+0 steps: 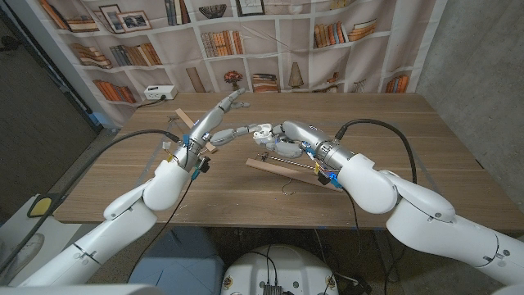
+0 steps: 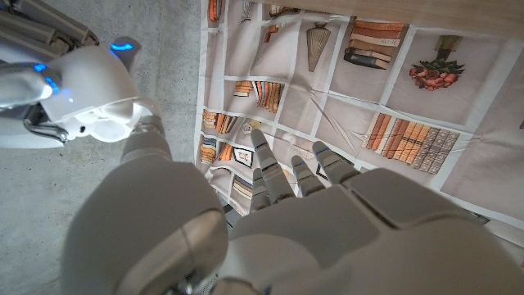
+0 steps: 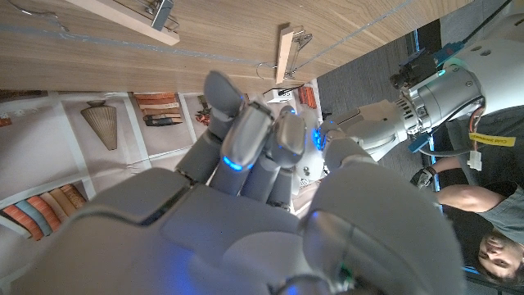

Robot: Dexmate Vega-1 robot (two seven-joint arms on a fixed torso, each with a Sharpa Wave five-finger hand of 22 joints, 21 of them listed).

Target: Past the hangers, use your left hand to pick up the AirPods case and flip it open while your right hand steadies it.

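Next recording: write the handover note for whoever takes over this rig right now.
Left robot hand: raised over the table, long fingers spread, one digit reaching to the case; grip unclear.
Right robot hand: fingers curled, meeting the case from the other side; grip unclear.
Case: small and white, between both hands, beyond the hanger.
Done: both hands brought to the case.
Left: confirm the left hand's hold and flip the lid; too small to tell whether it is open.

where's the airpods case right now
In the head view the white AirPods case is held up above the table's middle, between the fingertips of the left robot hand and the right robot hand, just past the wooden hanger.
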